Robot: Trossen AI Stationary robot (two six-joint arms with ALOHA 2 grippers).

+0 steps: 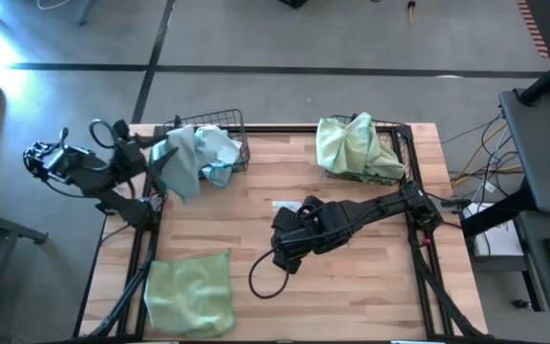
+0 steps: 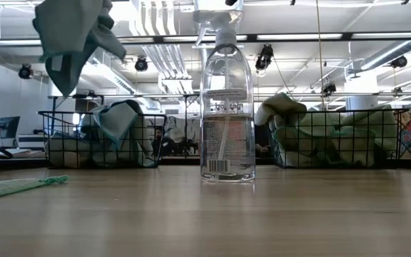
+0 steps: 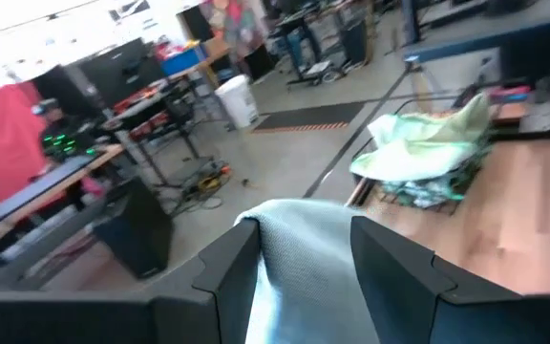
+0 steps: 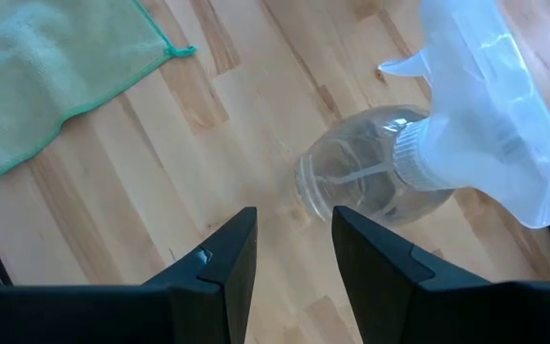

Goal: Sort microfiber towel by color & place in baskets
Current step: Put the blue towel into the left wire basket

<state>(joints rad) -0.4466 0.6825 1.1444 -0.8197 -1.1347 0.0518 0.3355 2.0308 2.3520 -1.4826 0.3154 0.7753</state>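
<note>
Observing left end effector (image 1: 165, 161) grasping a blue towel (image 1: 181, 164) above the left basket (image 1: 225, 121); we judge lowering and letting go comes next; right end effector (image 4: 292, 244) released, idle

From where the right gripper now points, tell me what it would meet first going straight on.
Probably bare table top. The open right gripper aims down just beside the clear spray bottle, which stands slightly off its line; depth is unclear, so it might graze the bottle.

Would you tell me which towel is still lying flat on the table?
The pale green towel at the table's near-left corner; the others are heaped in the baskets or hang from the left gripper.
</note>
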